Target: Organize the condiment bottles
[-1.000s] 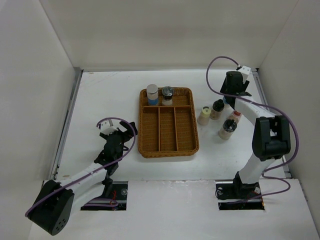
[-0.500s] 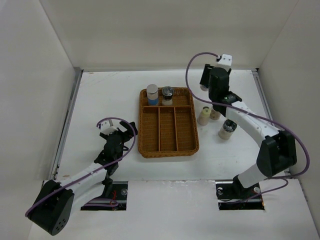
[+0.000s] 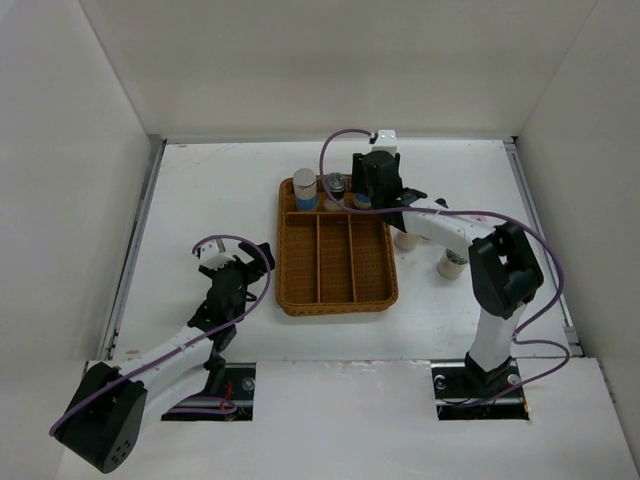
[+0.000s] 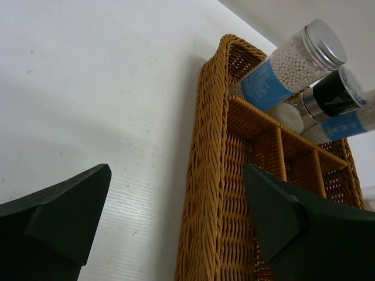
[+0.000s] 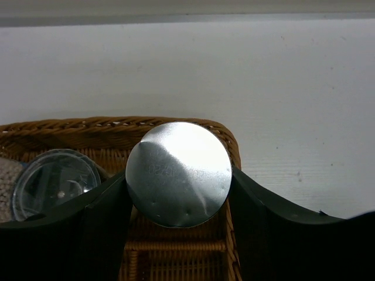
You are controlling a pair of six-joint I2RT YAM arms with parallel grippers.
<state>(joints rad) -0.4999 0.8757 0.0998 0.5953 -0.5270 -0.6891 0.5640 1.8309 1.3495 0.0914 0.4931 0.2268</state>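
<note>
Gleaming dully, a round, smooth metal lid fills the right wrist view. It tops a silver-capped bottle clamped between the dark fingers of the right gripper, at the far right corner of the brown wicker tray. The tray's tight weave is divided into one cross compartment at the far end and three long slots. In that far compartment stand a white bottle with a blue band, filled with pale granules, and a dark-capped bottle just beside the held one. On the white table right of the tray, a pale bottle and another bottle stand partly hidden under the right arm, which stretches leftward across them. The left gripper sits low, left of the tray, jaws wide apart and holding nothing.
</note>
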